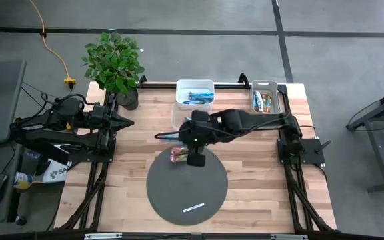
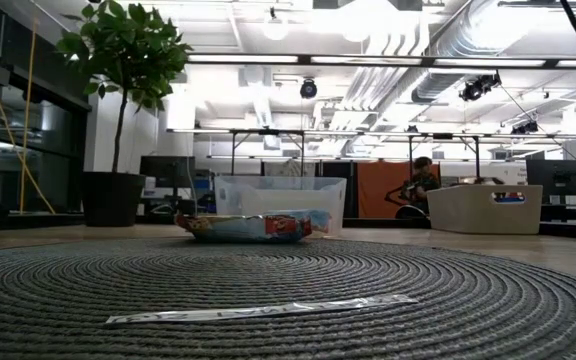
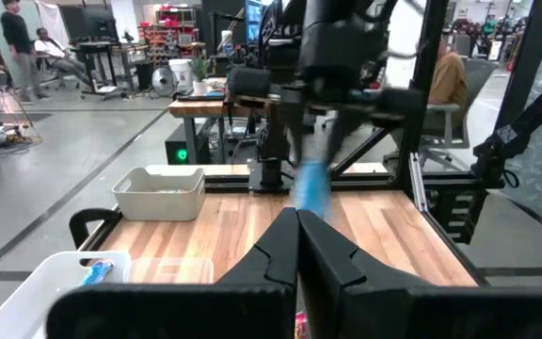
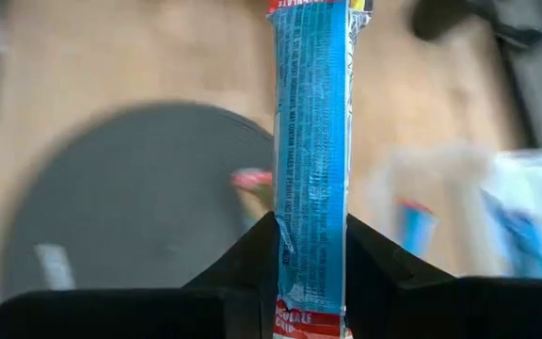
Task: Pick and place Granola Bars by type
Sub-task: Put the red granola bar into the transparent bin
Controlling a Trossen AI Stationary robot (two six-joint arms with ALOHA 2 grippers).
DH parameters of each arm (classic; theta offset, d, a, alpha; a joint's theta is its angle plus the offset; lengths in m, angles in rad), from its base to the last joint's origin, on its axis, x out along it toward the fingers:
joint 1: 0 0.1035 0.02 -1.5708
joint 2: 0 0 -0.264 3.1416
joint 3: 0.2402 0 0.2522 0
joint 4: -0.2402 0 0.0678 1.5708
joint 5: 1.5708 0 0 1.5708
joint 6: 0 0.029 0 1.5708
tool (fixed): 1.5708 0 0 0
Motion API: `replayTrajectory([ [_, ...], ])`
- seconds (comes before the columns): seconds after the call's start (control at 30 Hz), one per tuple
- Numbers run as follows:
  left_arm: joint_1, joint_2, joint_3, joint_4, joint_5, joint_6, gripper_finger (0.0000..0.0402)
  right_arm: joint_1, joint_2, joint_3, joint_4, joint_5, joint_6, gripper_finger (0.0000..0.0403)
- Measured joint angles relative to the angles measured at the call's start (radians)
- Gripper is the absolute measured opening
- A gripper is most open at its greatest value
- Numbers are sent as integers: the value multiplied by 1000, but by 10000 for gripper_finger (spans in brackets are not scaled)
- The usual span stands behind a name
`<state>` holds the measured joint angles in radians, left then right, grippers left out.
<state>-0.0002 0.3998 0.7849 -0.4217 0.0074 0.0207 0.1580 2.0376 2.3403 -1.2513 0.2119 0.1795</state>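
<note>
My right gripper (image 1: 195, 150) hangs over the far edge of the round dark mat (image 1: 179, 190), shut on a blue granola bar (image 4: 310, 141). In the left wrist view that blue bar (image 3: 310, 184) hangs below it. A few more bars (image 1: 179, 155), red-pink among them, lie flat on the mat beneath; the low view shows these bars (image 2: 253, 226) as one pile. My left gripper (image 3: 297, 226) is shut on nothing and waits at the table's left side. My right gripper pinches the blue bar between its two fingers (image 4: 257, 250), near the end with the red print (image 4: 309, 315). The fingers stand at the bar's two long edges. The rest of the bar reaches out past the fingertips, lifted clear of the mat and hanging down.
A thin white strip (image 1: 193, 207) lies on the mat's near part. At the table's far edge stand a white bin with blue bars (image 1: 194, 93) and a beige-grey bin with blue-and-white and orange-brown bars (image 1: 265, 99). A clear bin (image 1: 181, 117) sits by the first, a potted plant (image 1: 115, 63) at the far left corner.
</note>
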Motion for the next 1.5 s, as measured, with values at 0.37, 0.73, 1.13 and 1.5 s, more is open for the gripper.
replayTrajectory([
  [0.37, 0, 0, 0, 0, 0, 0, 1, -79, -3, -151, -95, 270, 17, 78],
  [0.73, 0, 0, 0, 0, 0, 0, 1, -215, -3, -472, 70, 302, -33, 78],
  [1.13, 0, 0, 0, 0, 0, 0, 1, -359, -2, -689, 395, 34, -294, 78],
  [1.5, 0, 0, 0, 0, 0, 0, 1, -463, -2, -702, 551, -243, -264, 78],
])
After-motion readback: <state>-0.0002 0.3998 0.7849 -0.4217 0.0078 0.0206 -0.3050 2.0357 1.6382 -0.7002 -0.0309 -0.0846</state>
